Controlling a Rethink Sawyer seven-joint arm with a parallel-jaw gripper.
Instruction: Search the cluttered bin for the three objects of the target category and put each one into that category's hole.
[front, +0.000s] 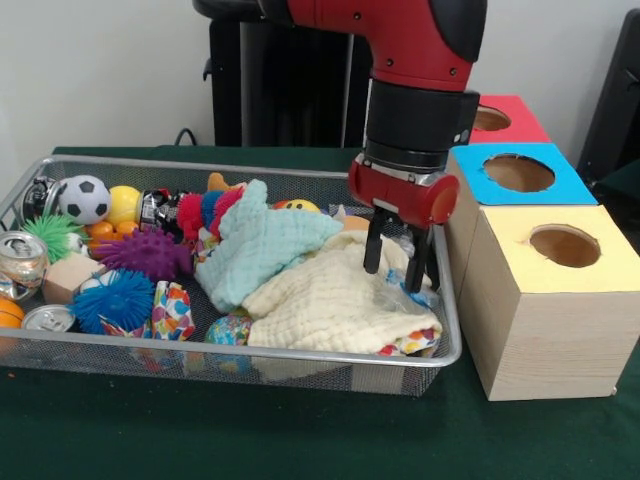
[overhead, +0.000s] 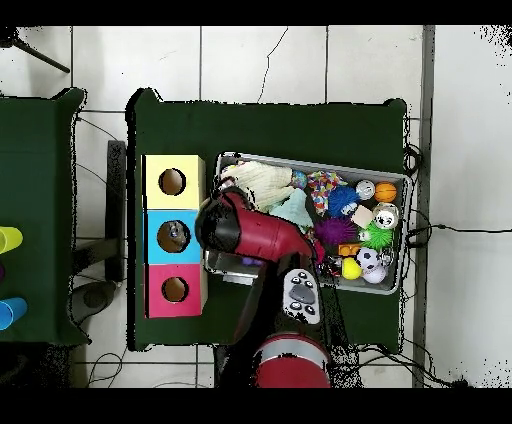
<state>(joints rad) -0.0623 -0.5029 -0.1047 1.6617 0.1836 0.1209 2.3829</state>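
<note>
Over the bin's box-side end: the red and black arm's gripper (front: 398, 268) hangs with its two dark fingers (front: 372, 245) pointing down, spread apart with a gap between them and nothing held.
Gripper contact: the fingertips are at the surface of the cream muslin cloth (front: 335, 305); whether they press into it I cannot tell.
Bin: the silver wire-mesh bin (front: 120, 352) is full and cluttered.
Cloths: a mint green cloth (front: 262, 247) lies partly over the cream one, both covering the end nearest the boxes.
Other contents: a purple spiky ball (front: 148, 254), a blue spiky ball (front: 115, 299), a green spiky ball (front: 48, 233), a small soccer ball (front: 84, 199), a plain wooden cube (front: 70, 277) and silver cans (front: 22, 257) crowd the opposite end.
Boxes: a yellow-topped wooden box (front: 545, 310), a blue-topped box (front: 520, 173) and a red-topped box (front: 505, 118) stand in a row just beside the bin, each with a round hole.
Target category: not evident from the pictures; the position over the cloths suggests fabric, as a guess only.
Done: a light-coloured object can be seen inside the blue-topped box's hole in the overhead view; the other two holes look empty.
Left: judging from the full bin and empty gripper, a grasp, a carry and a drop remain for each target object.
</note>
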